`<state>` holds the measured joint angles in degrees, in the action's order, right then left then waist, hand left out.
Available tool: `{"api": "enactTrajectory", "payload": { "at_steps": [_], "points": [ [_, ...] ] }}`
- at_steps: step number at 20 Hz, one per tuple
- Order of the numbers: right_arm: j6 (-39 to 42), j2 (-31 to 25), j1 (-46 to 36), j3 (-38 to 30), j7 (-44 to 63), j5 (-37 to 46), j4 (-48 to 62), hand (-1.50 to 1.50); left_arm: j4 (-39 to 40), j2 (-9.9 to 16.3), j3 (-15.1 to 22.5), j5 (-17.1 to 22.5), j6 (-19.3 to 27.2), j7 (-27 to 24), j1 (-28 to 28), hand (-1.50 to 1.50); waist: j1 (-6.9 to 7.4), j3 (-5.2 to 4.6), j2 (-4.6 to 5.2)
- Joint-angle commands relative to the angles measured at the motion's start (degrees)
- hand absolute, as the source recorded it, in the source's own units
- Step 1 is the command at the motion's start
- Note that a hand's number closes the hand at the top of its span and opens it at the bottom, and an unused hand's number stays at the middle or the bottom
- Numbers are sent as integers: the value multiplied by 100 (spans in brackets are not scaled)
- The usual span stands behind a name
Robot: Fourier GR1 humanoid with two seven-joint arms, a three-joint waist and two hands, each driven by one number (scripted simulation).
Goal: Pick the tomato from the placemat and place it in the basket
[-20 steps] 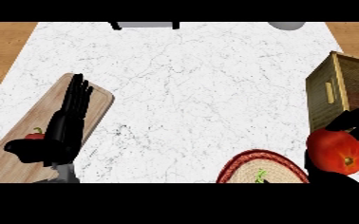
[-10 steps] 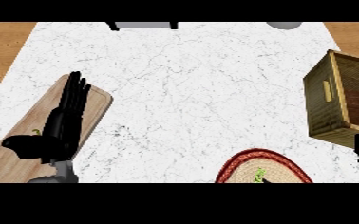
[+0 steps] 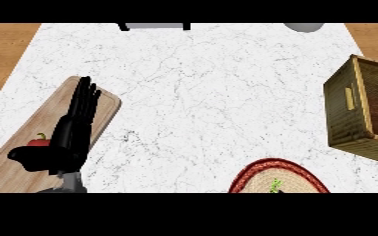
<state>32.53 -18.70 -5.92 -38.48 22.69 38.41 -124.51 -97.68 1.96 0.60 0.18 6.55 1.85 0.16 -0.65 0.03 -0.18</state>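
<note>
While my left hand (image 3: pixel 65 139) lies at lower left with fingers straight and holding nothing, it covers a wooden board (image 3: pixel 103 107) beside a small red pepper (image 3: pixel 39 141). White counter (image 3: pixel 214 85) spreads bare across the middle. At the bottom edge sits the placemat (image 3: pixel 255 172); the basket (image 3: pixel 354 110) is cut by the right edge. I cannot see the tomato or my right hand.

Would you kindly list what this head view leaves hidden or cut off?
- Tomato and right hand: not in view.
- Basket: cut by the right edge, inside hidden.
- Placemat: cut by the lower edge.
- Red item on the cutting board: mostly behind the left hand.
</note>
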Motion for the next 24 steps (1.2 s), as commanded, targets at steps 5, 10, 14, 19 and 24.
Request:
{"api": "enactTrajectory", "payload": {
  "at_steps": [5, 10, 14, 19, 24],
  "points": [
    [-523, -475, 341, -302, -1196, 39, 1322, 150, -95, -144, 228, -230, 95, -35, 110, 0, 70, -2, 17],
    [-525, -551, 119, -302, -1055, -266, 1614, 150, 278, -140, 90, -95, 104, -172, -189, 0, 62, -4, 17],
    [-763, -662, 539, -753, -1756, -447, 1983, 150, -62, 86, -99, 63, -71, 24, 1, 0, 49, -3, 12],
    [-1351, -345, 423, -502, -1579, -144, 2380, 150, 66, 48, -93, 98, -121, -27, -110, 0, 67, -3, 16],
    [-1452, -712, 462, -464, -2114, -136, 3306, -150, -1, -12, -11, 17, -83, -36, -47, 0, 70, -3, 17]
  ]
}}
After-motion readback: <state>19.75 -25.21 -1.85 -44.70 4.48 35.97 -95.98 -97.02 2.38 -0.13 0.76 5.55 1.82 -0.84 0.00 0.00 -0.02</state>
